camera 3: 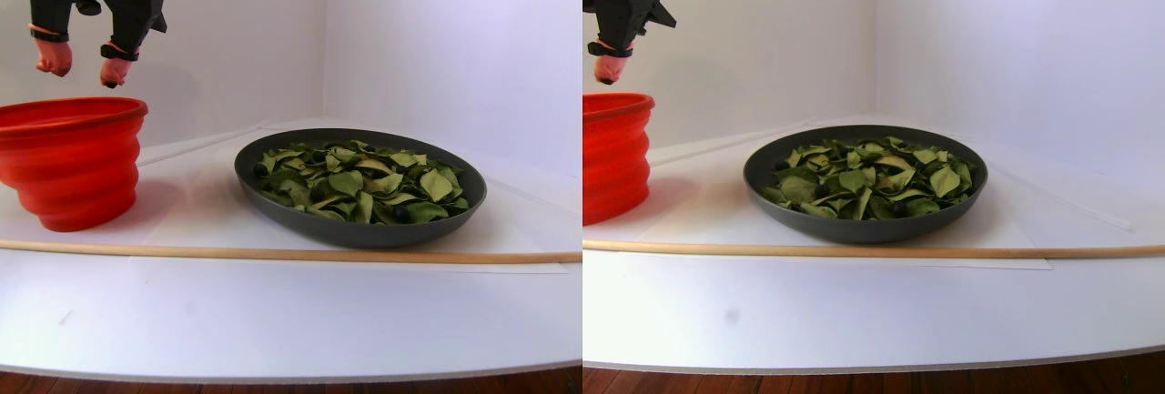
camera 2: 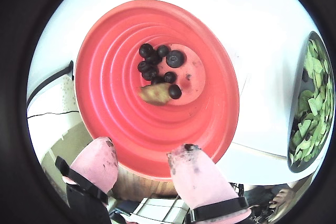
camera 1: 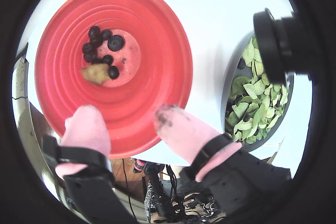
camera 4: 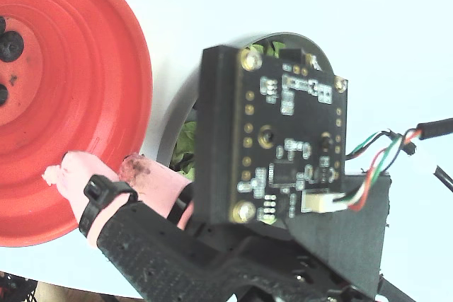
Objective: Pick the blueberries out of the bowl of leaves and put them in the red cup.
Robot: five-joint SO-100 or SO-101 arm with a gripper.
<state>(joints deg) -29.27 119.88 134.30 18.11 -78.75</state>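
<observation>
Several berries, a wrist view: the blueberries (camera 1: 101, 48) lie clustered on the pale bottom of the red cup (camera 1: 63, 93), one yellowish leaf (camera 1: 95, 73) among them. The hand (camera 1: 126, 119) hangs above the cup's near rim, its pink-covered fingers (camera 1: 181, 129) spread apart and empty. At the right edge the leaves (camera 1: 254, 103) show in the bowl (camera 1: 230, 72), partly behind a black camera part.

Another wrist view: the same cluster of blueberries (camera 2: 157, 66) and stray leaf (camera 2: 154, 94) in the red cup (camera 2: 105, 103); the hand (camera 2: 147, 153) is parted, dark stains on its fingertips (camera 2: 189, 156); the bowl (camera 2: 294, 145) is at the far right.

Stereo pair view: the hand (camera 3: 84, 71) hovers over the red cup (camera 3: 68, 171), clear of its rim; the bowl (camera 3: 355, 228) sits beside the cup on the tabletop (camera 3: 273, 312), a few dark berries half hidden among the leaves (camera 3: 364, 180); a wooden rod (camera 3: 273, 253) lies in front.

Fixed view: a circuit board (camera 4: 283, 139) blocks most of the bowl; the fingers (camera 4: 152, 178) reach over the red cup (camera 4: 92, 104).

Handling, my judgement: berries are light, soft, round, apt to roll and burst; pinch gently across the middle, clear of the thin leaves.
</observation>
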